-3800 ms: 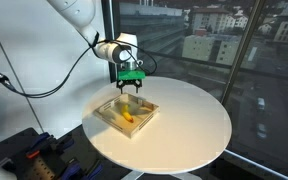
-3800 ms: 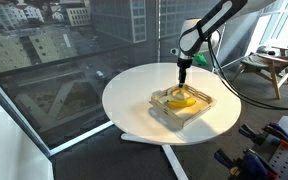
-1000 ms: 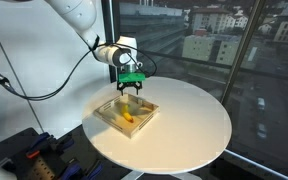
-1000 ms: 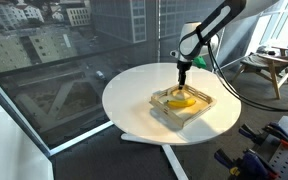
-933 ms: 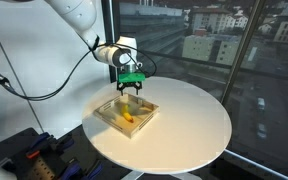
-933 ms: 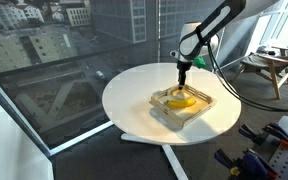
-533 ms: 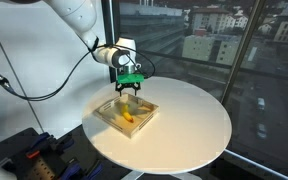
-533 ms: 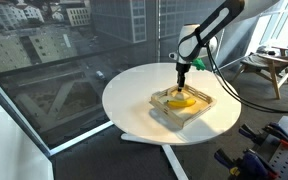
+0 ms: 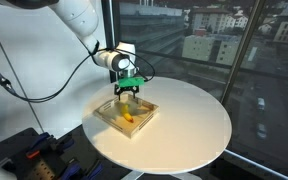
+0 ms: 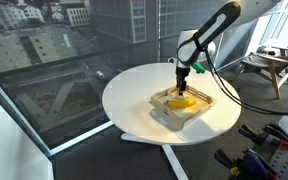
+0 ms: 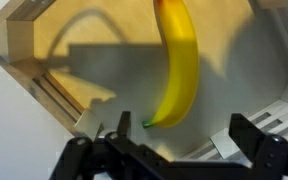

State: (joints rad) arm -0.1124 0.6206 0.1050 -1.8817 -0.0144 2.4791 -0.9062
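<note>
My black two-finger gripper point(image 9: 127, 94) hangs over the shallow light-wood tray point(image 9: 112, 122), jaws spread wide apart w/ nothing between them. In both exterior views I'm above the tray's far side, fingers pointing straight down and not touching anything as far as I can tell.

The curved yellow banana point(image 9: 128, 116) lies flat on the tray floor, roughly mid-tray, and it's the only thing in there. In the wrist view the banana point(image 11: 176, 70) runs from the top of frame down toward me. Its greenish tip ends just ahead of my gripper point(image 11: 179, 150), nearer one finger than the other. The wooden tray wall point(image 11: 44, 85) cuts diagonally across that view, and my own shadow falls on the floor beside the fruit.

The tray sits on a round white table point(image 9: 189, 125), off-centre, closer to the edge on my arm's side. In an exterior view the gripper point(image 10: 181, 80) is directly above the banana point(image 10: 181, 101), w/ the tray rim point(image 10: 169, 121) framing it and bare table top point(image 10: 134, 95) all round.

A black cable point(image 9: 44, 92) loops off my white arm. Behind the table is a big window w/ city buildings point(image 9: 209, 45) outside. A wooden-frame chair point(image 10: 264, 68) stands well apart from the table.
</note>
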